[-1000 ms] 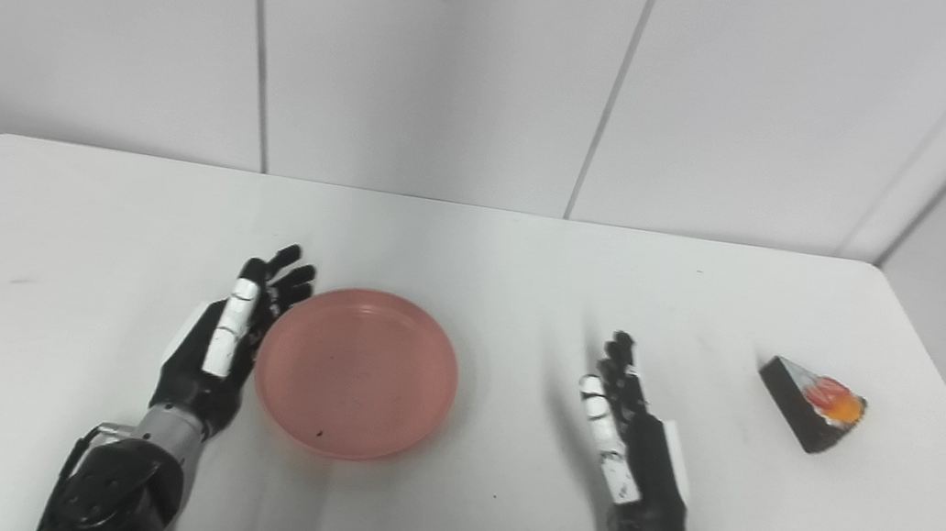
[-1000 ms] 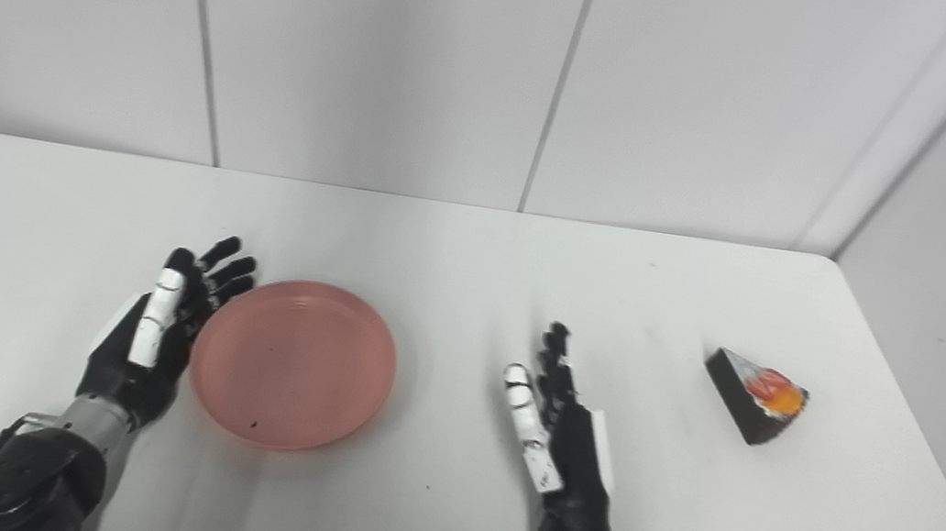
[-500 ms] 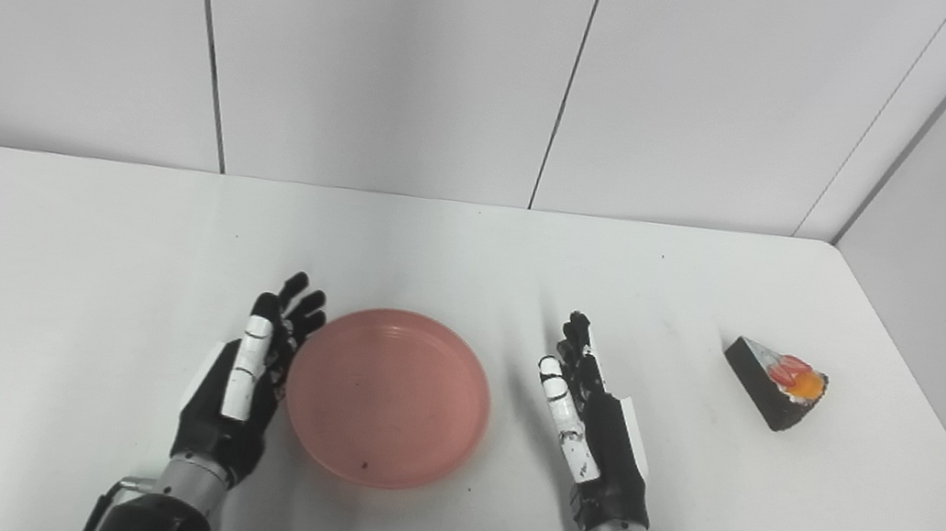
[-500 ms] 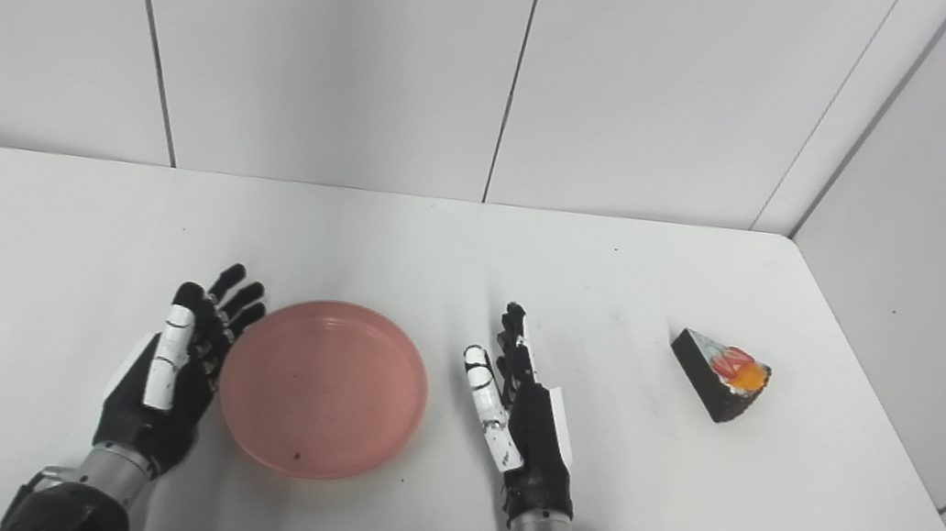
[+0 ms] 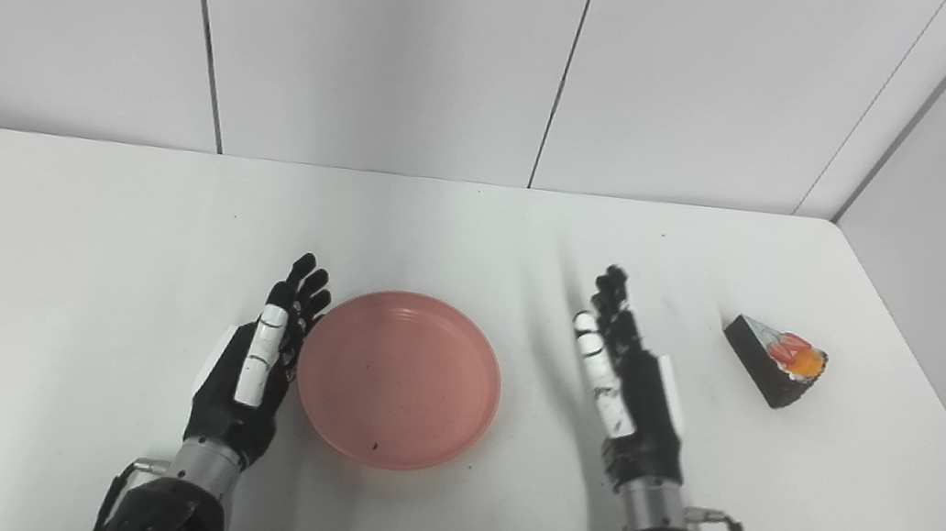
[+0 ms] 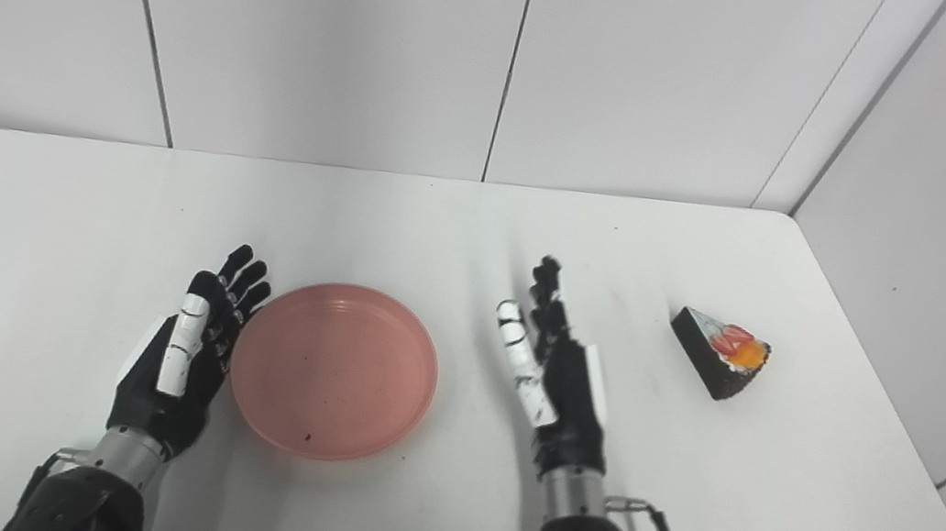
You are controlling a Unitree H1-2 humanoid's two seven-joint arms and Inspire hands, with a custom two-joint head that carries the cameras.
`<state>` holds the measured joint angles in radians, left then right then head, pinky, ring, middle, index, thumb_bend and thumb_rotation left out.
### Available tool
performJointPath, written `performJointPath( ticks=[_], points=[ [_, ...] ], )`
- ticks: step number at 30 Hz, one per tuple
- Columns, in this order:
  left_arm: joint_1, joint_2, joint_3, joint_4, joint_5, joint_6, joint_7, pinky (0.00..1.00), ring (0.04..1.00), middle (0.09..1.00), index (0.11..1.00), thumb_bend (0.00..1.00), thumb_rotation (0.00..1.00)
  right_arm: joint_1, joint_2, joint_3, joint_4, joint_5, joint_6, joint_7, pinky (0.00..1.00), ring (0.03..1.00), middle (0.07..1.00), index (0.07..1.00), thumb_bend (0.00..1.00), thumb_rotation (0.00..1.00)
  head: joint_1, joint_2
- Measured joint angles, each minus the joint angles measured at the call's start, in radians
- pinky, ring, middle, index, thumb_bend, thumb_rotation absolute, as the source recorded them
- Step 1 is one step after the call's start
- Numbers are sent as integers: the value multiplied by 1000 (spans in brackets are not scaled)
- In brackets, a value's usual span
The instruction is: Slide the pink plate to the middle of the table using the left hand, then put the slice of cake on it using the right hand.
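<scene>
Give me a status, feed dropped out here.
Left hand open beside pink plate. Right hand open, empty. Slice of cake on table right of it, nothing between.

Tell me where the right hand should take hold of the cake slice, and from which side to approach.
Grip the cake slice by its two dark flat side walls, below the topping. It lies apart on the table, its narrow tip pointing toward the open right hand, fruit on the wider far end. Probably best to come from above, fingers straddling the wedge near the middle, so the topping stays untouched.
</scene>
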<state>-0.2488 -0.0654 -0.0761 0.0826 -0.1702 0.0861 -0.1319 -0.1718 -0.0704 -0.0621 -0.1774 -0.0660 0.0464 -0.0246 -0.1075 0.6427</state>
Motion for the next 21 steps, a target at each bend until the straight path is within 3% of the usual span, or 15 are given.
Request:
performJointPath(
  ticks=[5, 7, 11, 14, 15, 17, 19, 21],
  points=[
    [-2, -18, -3, 4, 20, -3, 11, 995, 994, 992, 992, 695, 992, -29, -81, -52, -21, -47, 7, -15, 943, 943, 929, 940, 605, 751, 48, 3],
    [-2, -22, -4, 7, 29, -7, 15, 999, 998, 995, 997, 688, 985, -30, -104, -56, -46, -91, 28, -21, 970, 959, 942, 950, 589, 749, 51, 0],
    [-2, -24, -5, 14, 27, -16, 13, 1000, 995, 995, 997, 691, 989, -56, -183, -64, -88, -142, 134, 8, 851, 915, 915, 923, 575, 596, 49, 0],
    [-3, -24, -7, 19, 29, -25, 13, 1000, 990, 992, 993, 689, 990, -82, -268, -70, -115, -187, 202, 40, 825, 889, 898, 911, 598, 535, 16, -12],
    [-3, -24, -7, 21, 28, -30, 12, 1000, 990, 992, 993, 687, 991, -89, -292, -73, -124, -207, 224, 43, 826, 886, 895, 908, 617, 482, -50, -23],
    [-3, -22, -5, 22, 26, -31, 8, 1000, 995, 994, 995, 697, 989, -92, -314, -76, -134, -243, 276, 49, 812, 894, 906, 909, 654, 408, -58, -25],
    [-3, -15, -3, 22, 22, -31, -3, 1000, 997, 995, 996, 699, 995, -92, -330, -69, -151, -290, 348, 63, 778, 889, 910, 905, 667, 370, -157, -44],
    [-3, -4, 1, 22, 12, -31, -12, 990, 992, 993, 992, 703, 990, -92, -337, -61, -152, -329, 380, 66, 680, 863, 925, 906, 676, 333, -193, -55]
  ],
)
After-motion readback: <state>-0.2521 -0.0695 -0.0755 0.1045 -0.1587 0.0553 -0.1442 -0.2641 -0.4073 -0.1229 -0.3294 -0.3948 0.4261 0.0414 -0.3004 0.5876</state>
